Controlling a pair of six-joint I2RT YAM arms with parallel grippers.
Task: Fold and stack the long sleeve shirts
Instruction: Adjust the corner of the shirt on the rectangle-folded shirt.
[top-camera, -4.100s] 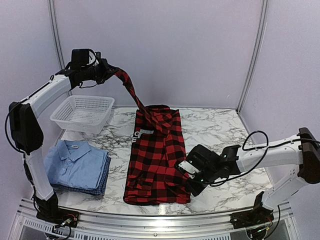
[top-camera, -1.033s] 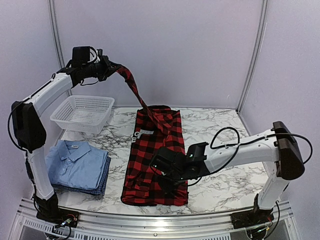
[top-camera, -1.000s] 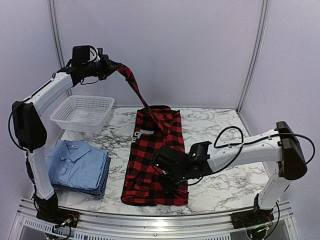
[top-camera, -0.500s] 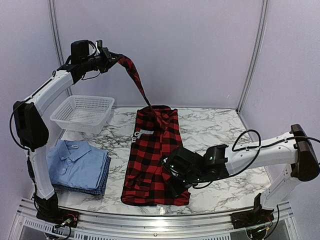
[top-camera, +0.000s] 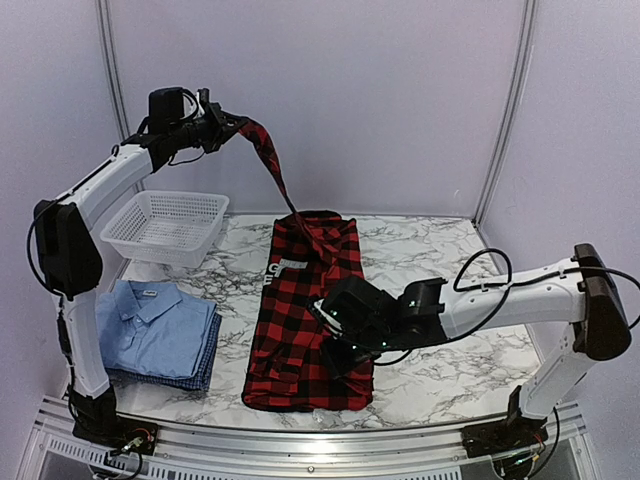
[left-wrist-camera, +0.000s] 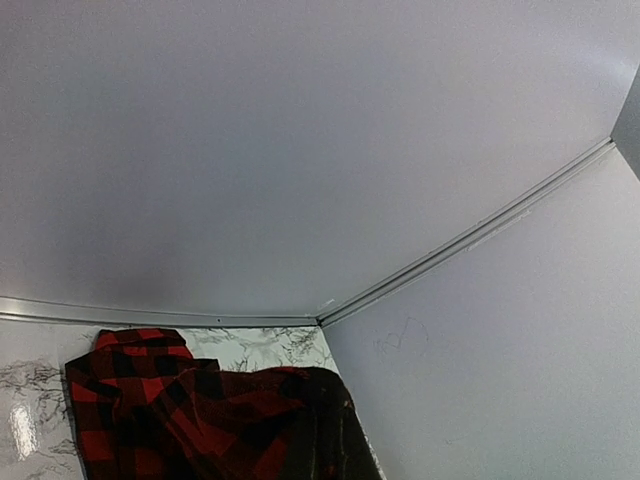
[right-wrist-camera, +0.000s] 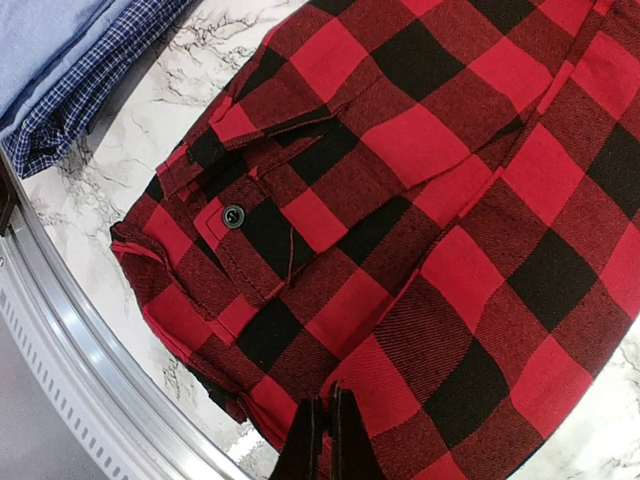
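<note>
The red-and-black plaid flannel shirt (top-camera: 300, 320) lies lengthwise on the marble table, white lettering near its left edge. My left gripper (top-camera: 228, 124) is raised high at the back left, shut on the shirt's sleeve (top-camera: 272, 170), which hangs taut down to the collar end. The sleeve fills the bottom of the left wrist view (left-wrist-camera: 200, 420) and hides the fingers there. My right gripper (top-camera: 338, 352) is low on the shirt's lower right part; its fingers (right-wrist-camera: 326, 425) are shut together, tips on the plaid cloth (right-wrist-camera: 400, 200). The light blue collared shirt (top-camera: 150, 318) lies folded on the blue checked one (top-camera: 205, 372).
A white mesh basket (top-camera: 165, 228) stands at the back left. The folded stack is at the front left, its edge showing in the right wrist view (right-wrist-camera: 80, 90). The metal front rail (right-wrist-camera: 70, 370) runs close to the plaid shirt's hem. Bare marble (top-camera: 440, 260) lies to the right.
My left gripper has lifted the sleeve a little higher and tauter. My right gripper has slid right and then back left across the shirt's lower part.
</note>
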